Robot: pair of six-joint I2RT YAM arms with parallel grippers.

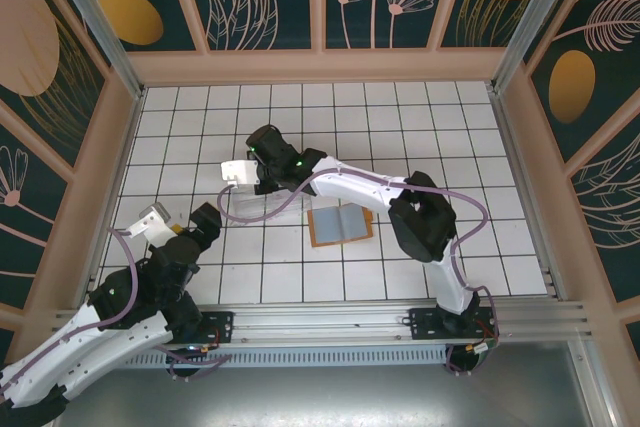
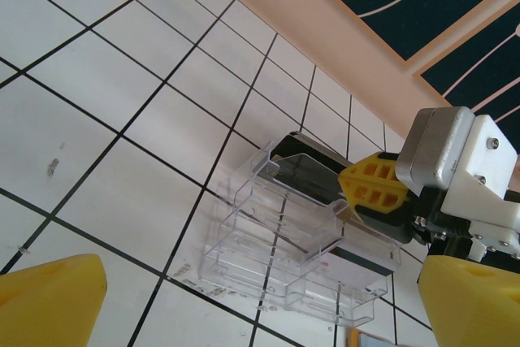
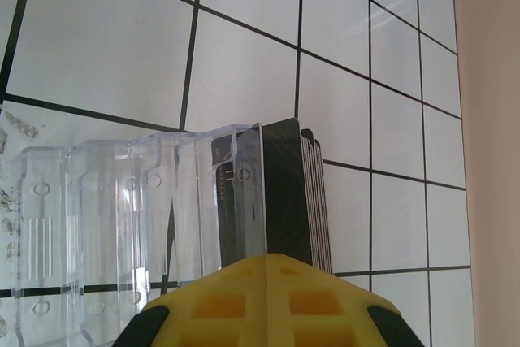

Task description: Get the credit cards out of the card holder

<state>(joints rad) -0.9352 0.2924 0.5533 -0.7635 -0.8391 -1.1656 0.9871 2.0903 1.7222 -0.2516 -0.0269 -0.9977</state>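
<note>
An orange-brown object lies on the tiles, its grey-blue side facing up. My right gripper reaches left of it and stands over the card holder, a clear plastic tray. Its yellow fingers are pressed together, shut on a dark credit card that stands in the tray's back slot. Several more dark cards stand stacked against it. Another card lies in a lower slot. My left gripper hangs open just short of the tray, holding nothing.
The clear tray has several stepped slots and rests on the white tiled floor. A peach wall runs close behind it. The right arm's purple cable loops over the tray.
</note>
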